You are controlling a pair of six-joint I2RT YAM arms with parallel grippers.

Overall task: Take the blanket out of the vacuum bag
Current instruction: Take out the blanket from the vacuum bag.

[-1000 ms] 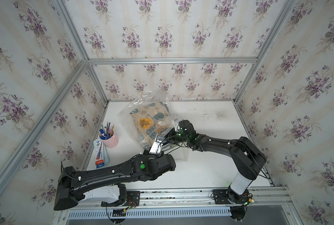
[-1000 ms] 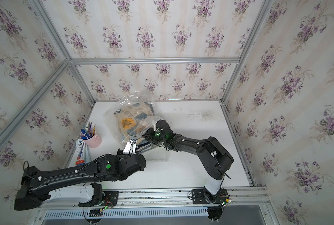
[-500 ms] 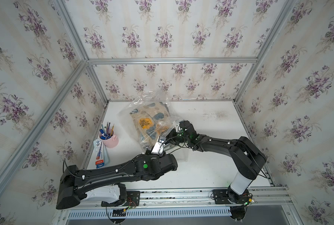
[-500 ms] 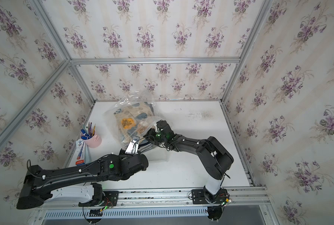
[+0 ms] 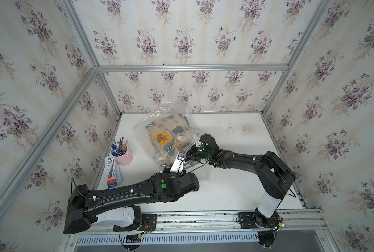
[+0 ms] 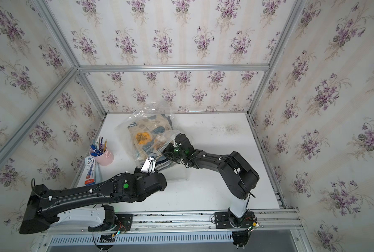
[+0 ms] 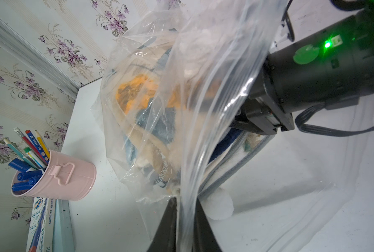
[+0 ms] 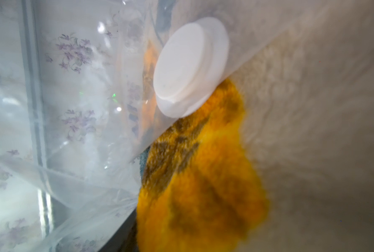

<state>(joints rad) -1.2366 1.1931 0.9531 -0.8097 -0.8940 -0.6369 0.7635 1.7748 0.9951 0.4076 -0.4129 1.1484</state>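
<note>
The vacuum bag (image 5: 163,116) lies on the white table (image 5: 236,135), toward the back wall and a bit to the left. The blanket (image 5: 166,136) is inside it. Shiny folds of plastic make the blanket's edges hard to follow.

The left gripper (image 7: 185,231) is cut off at the edge of the left wrist view, so only two dark fingers (image 7: 165,227) show. They are squeezed tight on the bag's zip edge, which runs up between them. In both top views this gripper is hidden under its own wrist camera.

The right gripper (image 7: 245,119) is inside the bag's open mouth. Crinkly plastic covers its tips, which are apart, so I cannot tell if they are pinching anything. The right wrist view is very close and blurry. It shows the round white valve cap (image 8: 188,67), fuzzy cream cloth and an orange patch of the blanket.

A round white thing sits in the bag just beside the left fingers. I cannot tell what it is.

A pink cup (image 7: 70,176) of pens and pencils stands at the table's left edge, apart from the bag. A box (image 7: 41,222) lies just beside the cup, partly cut off, and "AWP30716" is printed on its side. Some white print (image 7: 164,174) shows low on the bag, but it is too bent to read.
</note>
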